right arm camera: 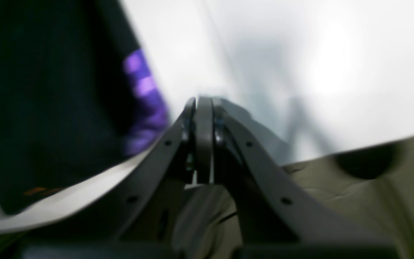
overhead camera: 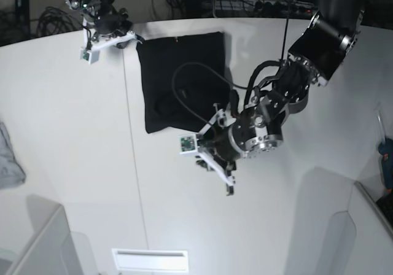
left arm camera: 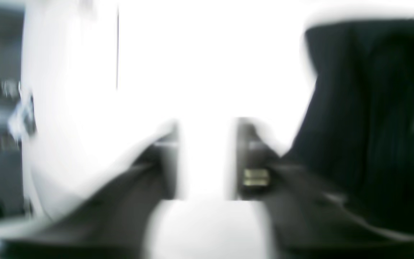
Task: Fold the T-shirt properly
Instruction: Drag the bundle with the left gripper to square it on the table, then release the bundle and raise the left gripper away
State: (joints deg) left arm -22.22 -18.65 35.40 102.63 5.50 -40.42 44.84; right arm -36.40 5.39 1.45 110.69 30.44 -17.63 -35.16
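The black T-shirt [overhead camera: 184,78] lies folded into a rough rectangle on the white table [overhead camera: 73,115], toward the back. My left gripper [overhead camera: 216,174] hovers just off the shirt's near right corner. In the blurred left wrist view that left gripper [left arm camera: 207,144] stands open with only white table in the gap, and the T-shirt [left arm camera: 372,126] is to its right. My right gripper [overhead camera: 128,40] sits by the shirt's far left corner. Seen from its own wrist, the right gripper [right arm camera: 203,104] is shut with nothing visible between its fingers. The T-shirt [right arm camera: 49,108] and its purple patch [right arm camera: 144,100] lie to its left.
A small grey cloth [overhead camera: 9,155] lies at the table's left edge. A seam [overhead camera: 130,140] runs front to back across the table. White box shapes stand at the front left [overhead camera: 43,244] and front right [overhead camera: 344,226]. Cables and equipment [overhead camera: 245,2] line the back.
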